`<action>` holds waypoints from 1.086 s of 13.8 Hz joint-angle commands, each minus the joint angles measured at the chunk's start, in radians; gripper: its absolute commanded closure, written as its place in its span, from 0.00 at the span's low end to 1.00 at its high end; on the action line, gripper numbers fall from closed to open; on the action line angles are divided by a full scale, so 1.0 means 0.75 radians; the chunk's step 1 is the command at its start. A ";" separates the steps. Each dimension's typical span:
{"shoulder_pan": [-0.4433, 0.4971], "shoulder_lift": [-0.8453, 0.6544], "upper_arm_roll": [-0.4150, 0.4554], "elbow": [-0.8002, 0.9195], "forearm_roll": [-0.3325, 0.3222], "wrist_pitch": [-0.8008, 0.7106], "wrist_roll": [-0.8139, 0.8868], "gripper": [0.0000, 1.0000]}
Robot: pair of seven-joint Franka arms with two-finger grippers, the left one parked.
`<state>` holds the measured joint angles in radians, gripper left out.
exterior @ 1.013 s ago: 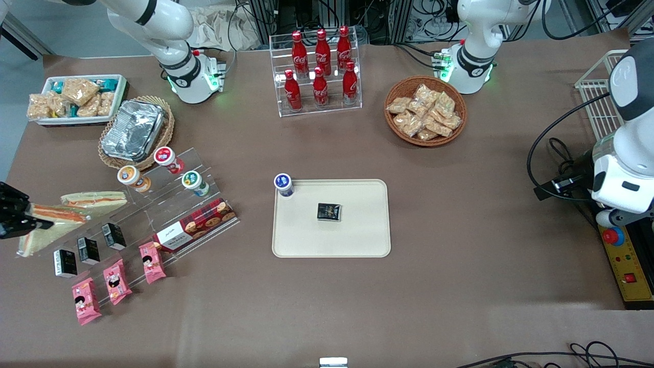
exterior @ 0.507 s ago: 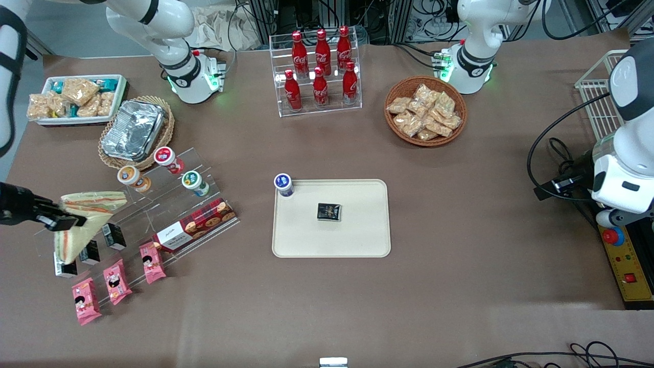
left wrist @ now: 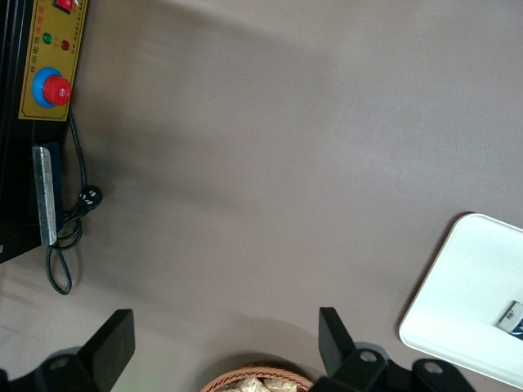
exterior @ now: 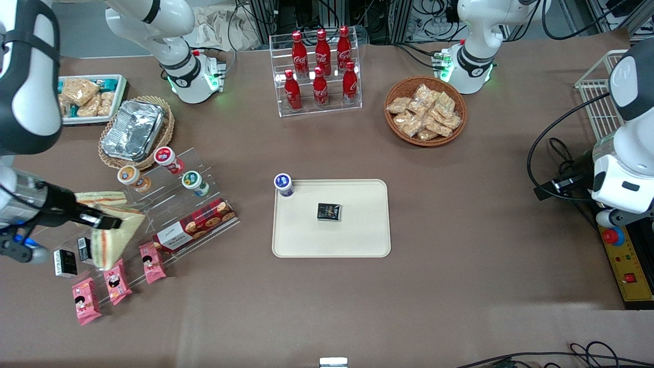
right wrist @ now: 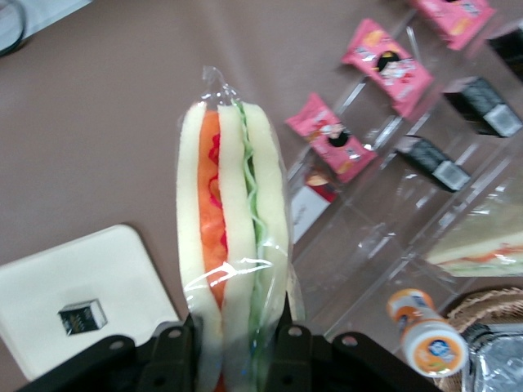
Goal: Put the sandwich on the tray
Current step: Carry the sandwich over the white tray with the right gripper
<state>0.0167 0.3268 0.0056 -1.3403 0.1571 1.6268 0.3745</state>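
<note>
My fingers (right wrist: pixel 237 339) are clamped on the triangular clear-wrapped white-bread sandwich w/ orange-red and green filling stripes (right wrist: pixel 233 229), gripping it at one end across the bread faces. Wedge sticks out from the grip, point end away from the wrist, film seam twisted at the tip.

Position, front view: my fingers (exterior: pixel 102 222) and the sandwich (exterior: pixel 113 240) hang above the clear acrylic stepped display rack (exterior: pixel 168 204), over the small black cartons (exterior: pixel 65 262) and pink snack packs (exterior: pixel 115 286), toward the working arm's end of the table (exterior: pixel 460 230). The large flat cream-beige rectangular tray w/ rounded corners (exterior: pixel 357 240) lies well apart, mid-table, carrying a small black packet (exterior: pixel 328 211); a blue-capped small bottle (exterior: pixel 283 184) sits at its corner. A paler wedge sandwich w/ a thin orange stripe (exterior: pixel 102 197) rests on the rack.

Handling, my judgement:
- Light, soft. Bread squashes under squeeze; grip looks to pinch it somewhat already.
- Film is slick, so wedge could slip or pivot if swung fast.
- Filling layers may shear apart if squeezed on the cut face; broad bread faces are the better hold, approx where I have it.
- Long overhang means droop; keep carry level.
- Set down on bare tray area, clear of black packet and bottle.
</note>
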 commanded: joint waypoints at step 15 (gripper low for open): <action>0.587 0.300 0.052 -0.011 -0.350 0.506 -0.640 0.64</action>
<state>0.4085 0.5221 0.0552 -1.3596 -0.0391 1.9724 -0.0964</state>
